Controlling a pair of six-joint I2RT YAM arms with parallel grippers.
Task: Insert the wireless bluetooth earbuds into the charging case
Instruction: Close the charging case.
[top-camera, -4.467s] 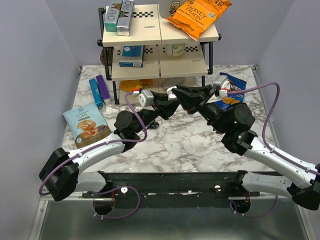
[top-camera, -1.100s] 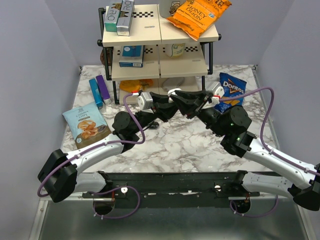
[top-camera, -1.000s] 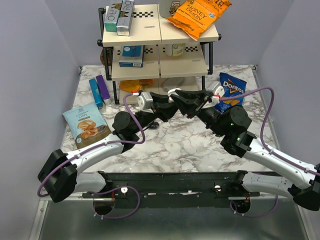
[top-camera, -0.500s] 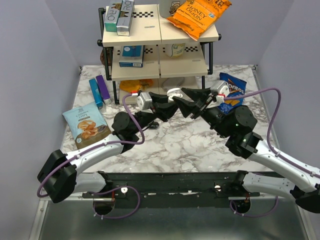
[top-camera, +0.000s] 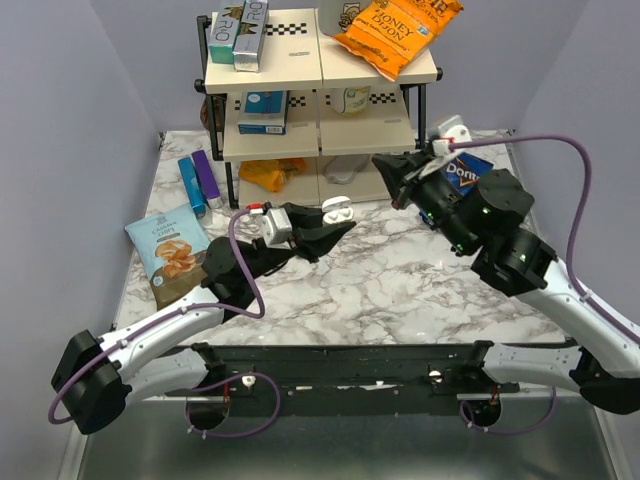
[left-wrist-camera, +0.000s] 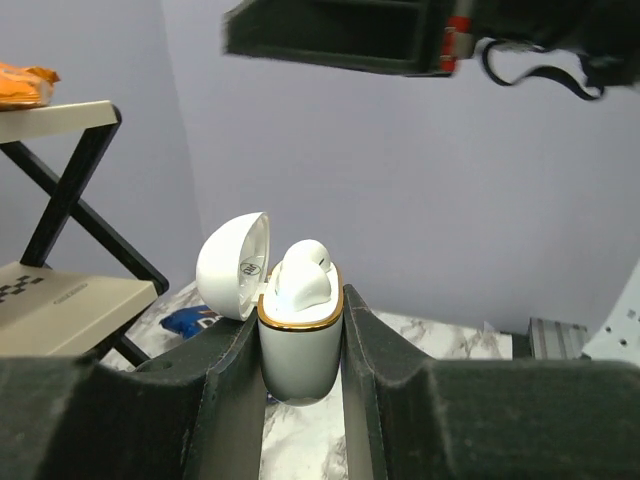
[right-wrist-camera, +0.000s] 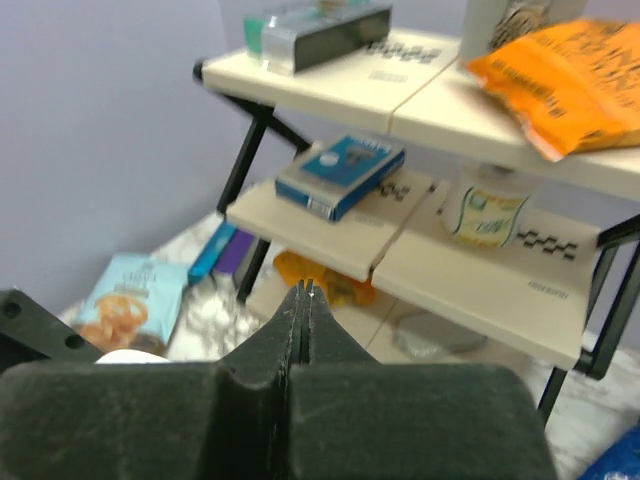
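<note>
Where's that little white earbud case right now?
In the top view, the charging case is near the centre, clamped upright in the left gripper with its lid flipped open, just in front of the shelf rack.

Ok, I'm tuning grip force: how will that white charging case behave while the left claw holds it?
Probably slippery: the charging case looks glossy and rounded, pinched only at its sides by the left claw. Likely stiff and light, being a small hard-looking shell. The open lid hangs off one side, so its hinge may be the fragile part.
</note>
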